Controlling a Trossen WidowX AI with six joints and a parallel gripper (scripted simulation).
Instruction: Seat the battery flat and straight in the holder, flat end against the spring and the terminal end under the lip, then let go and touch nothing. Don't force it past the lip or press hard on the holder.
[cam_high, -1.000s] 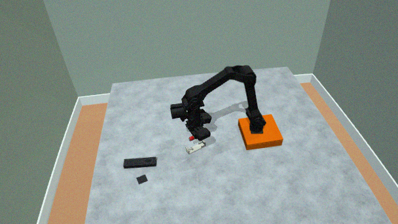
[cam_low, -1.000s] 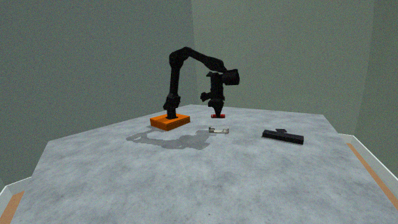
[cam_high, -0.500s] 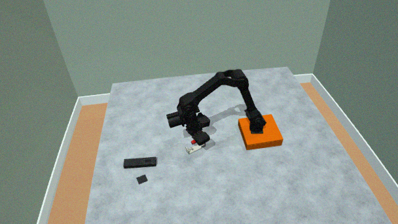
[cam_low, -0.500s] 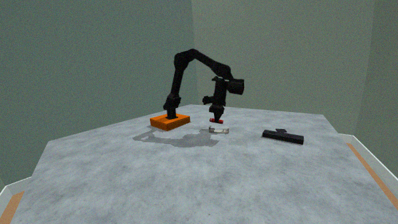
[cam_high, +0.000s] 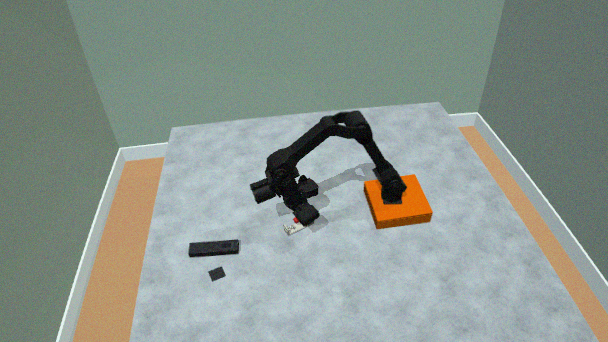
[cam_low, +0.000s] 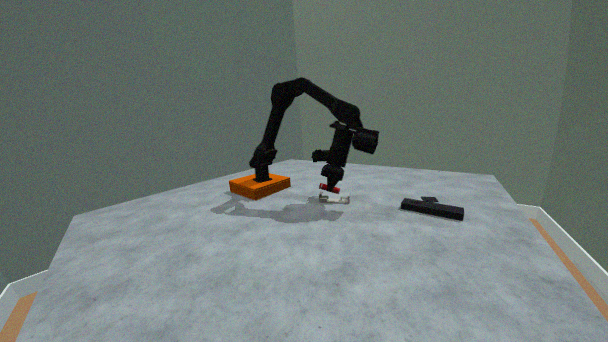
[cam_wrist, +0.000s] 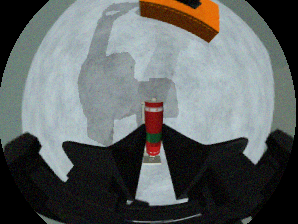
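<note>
Remote: (cam_high: 214, 248) (cam_low: 432, 209) over on the left, dark square (cam_high: 217, 274) (cam_low: 429, 199) near it.
Holder: (cam_high: 292, 229) (cam_low: 334, 200) (cam_wrist: 152, 161) on the table, and it's unfilled!
Battery: (cam_high: 296, 220) (cam_low: 329, 188) (cam_wrist: 154, 122) right above the holder, slightly tilted, not seated.
Gripper: (cam_high: 302, 221) (cam_low: 330, 186) (cam_wrist: 154, 131) narrowly open, pinching the battery mid-body.
Block: (cam_high: 404, 220) (cam_low: 256, 191) (cam_wrist: 181, 17) orange, far right, under the arm.

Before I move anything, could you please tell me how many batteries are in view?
1: the red battery, between the gripper's fingers, above the holder. Any inside the black objects would be hidden.
</note>
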